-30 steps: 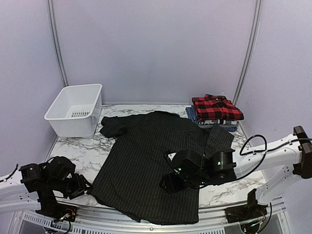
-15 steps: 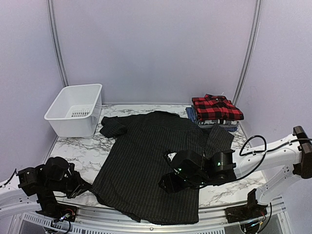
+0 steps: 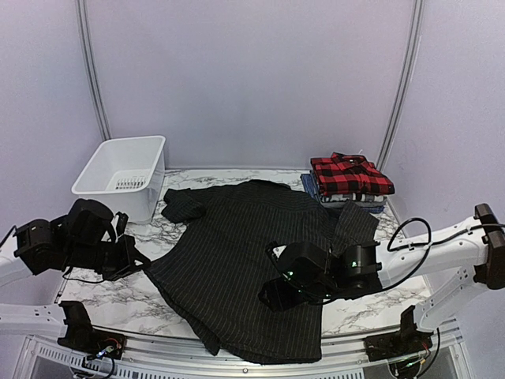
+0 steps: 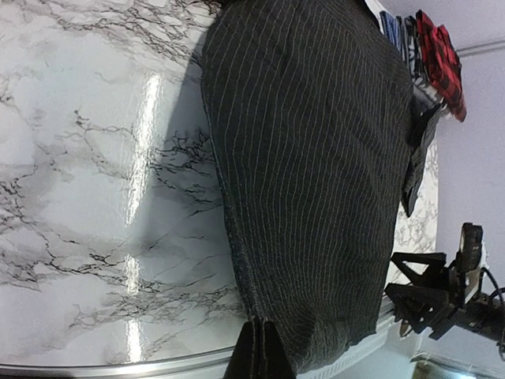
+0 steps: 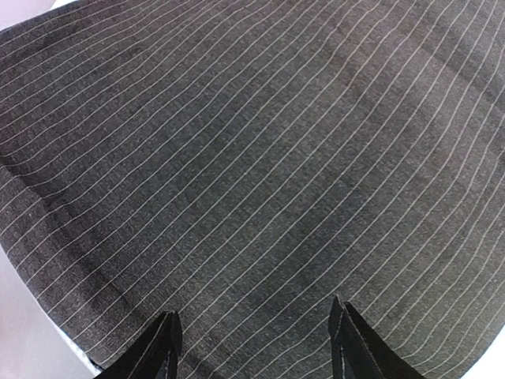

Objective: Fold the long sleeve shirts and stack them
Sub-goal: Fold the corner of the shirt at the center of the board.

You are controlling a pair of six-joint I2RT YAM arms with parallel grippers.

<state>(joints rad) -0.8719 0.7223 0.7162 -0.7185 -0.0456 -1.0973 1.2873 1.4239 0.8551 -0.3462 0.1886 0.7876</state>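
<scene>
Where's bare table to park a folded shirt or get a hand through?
Biggest bare marble: left side, bordered by white bin, black pinstripe shirt and the near table edge; the left gripper grips the shirt there. Smaller patch front right, beside the shirt's hem. Crowded: centre under the shirt, far right corner with the folded stack.
</scene>
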